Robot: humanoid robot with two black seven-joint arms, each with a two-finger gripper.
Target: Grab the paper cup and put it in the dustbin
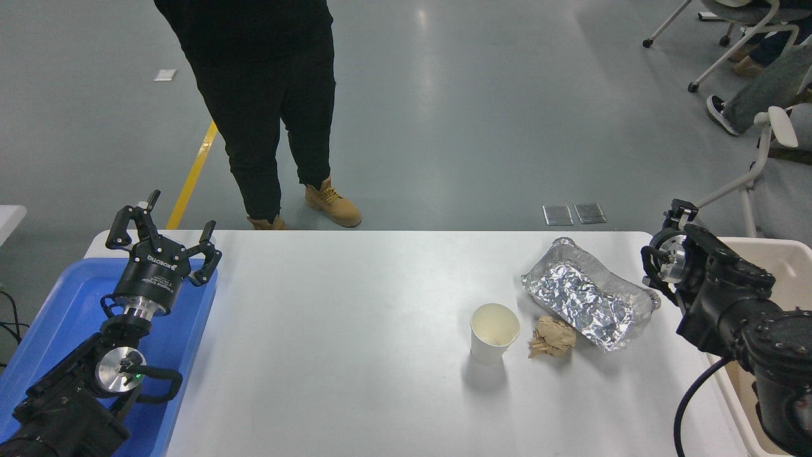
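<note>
The paper cup [494, 332] is standing ungrasped; the right gripper [663, 260], fingers unreadable, is waiting at its 2 o'clock, needing to reach it.

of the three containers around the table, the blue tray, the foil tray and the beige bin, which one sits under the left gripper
The blue tray, at the table's left edge, lies beneath the left gripper; the foil tray and dustbin sit far right.
</note>
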